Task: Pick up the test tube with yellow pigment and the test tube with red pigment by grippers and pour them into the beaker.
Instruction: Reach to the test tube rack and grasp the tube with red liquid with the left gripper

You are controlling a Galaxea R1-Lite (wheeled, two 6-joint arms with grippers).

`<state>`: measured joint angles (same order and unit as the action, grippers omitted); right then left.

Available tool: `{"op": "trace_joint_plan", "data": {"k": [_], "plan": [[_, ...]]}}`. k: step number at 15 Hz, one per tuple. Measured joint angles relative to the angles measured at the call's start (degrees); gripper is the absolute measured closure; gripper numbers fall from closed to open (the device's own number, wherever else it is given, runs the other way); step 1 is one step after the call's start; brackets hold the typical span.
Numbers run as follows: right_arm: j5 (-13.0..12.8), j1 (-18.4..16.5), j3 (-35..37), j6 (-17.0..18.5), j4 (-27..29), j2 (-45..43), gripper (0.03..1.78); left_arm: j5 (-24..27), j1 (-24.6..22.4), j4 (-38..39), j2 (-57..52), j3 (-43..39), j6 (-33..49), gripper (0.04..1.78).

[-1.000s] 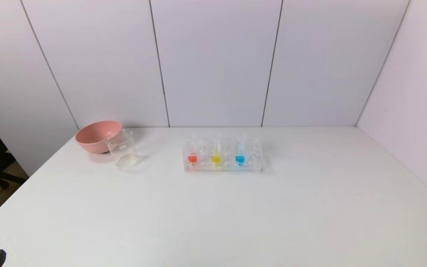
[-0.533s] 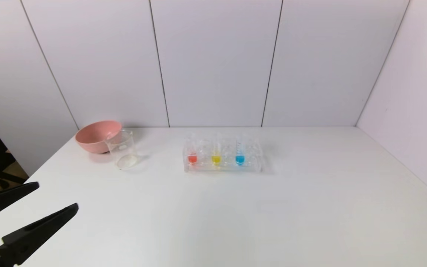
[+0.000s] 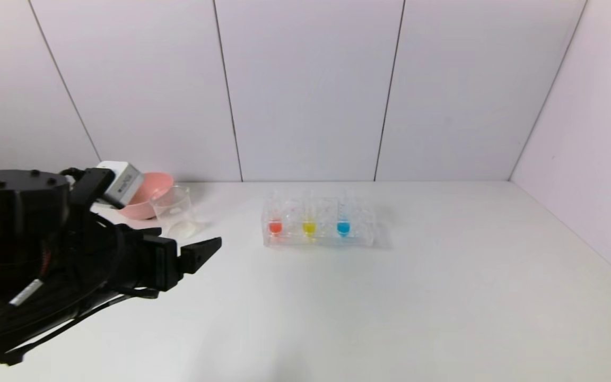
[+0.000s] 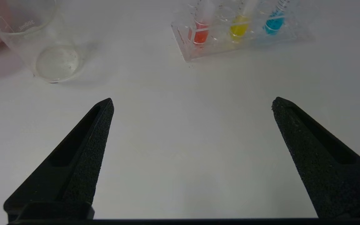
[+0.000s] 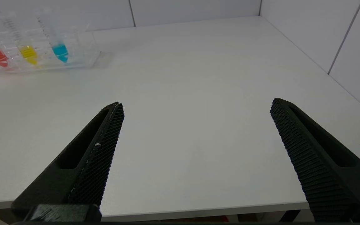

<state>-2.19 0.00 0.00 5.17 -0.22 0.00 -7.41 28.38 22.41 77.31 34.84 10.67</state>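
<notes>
The test tube with red pigment [image 3: 275,227] and the test tube with yellow pigment [image 3: 309,227] stand upright in a clear rack [image 3: 361,240] at the table's middle. They also show in the left wrist view [image 4: 201,35] [image 4: 239,28]. The empty beaker [image 3: 175,215] stands to the rack's left. My left gripper [image 3: 190,236] hovers just in front of the beaker, pointing toward the rack, open and empty [image 4: 192,101]. My right gripper [image 5: 197,104] is open and empty over the table's near edge, outside the head view.
A tube with blue liquid [image 3: 343,227] stands in the same rack, to the right of the yellow one. A pink bowl [image 3: 151,193] sits behind the beaker, partly hidden by my left arm. White walls close the back and right sides.
My left arm has swung in from the lower left corner and moved up and right, toward the beaker and rack. Its gripper stays open. The tubes, the beaker and the rack have not moved.
</notes>
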Motion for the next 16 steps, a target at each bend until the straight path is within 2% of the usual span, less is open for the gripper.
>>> {"op": "trace_joint_plan", "data": {"k": [4,7,11,16], "plan": [[0.0,0.0,0.0,0.0,0.0,0.0,0.1,-15.2,4.6,9.9,13.3,4.2,1.1,0.06],[0.0,0.0,0.0,0.0,0.0,0.0,0.1,-22.2,7.5,14.3,20.4,9.1,1.6,0.06],[0.0,0.0,0.0,0.0,0.0,0.0,0.1,-24.0,10.3,19.0,27.4,12.2,1.5,0.06],[0.0,0.0,0.0,0.0,0.0,0.0,0.1,-24.5,10.9,29.6,35.8,13.3,0.9,0.06]]}}
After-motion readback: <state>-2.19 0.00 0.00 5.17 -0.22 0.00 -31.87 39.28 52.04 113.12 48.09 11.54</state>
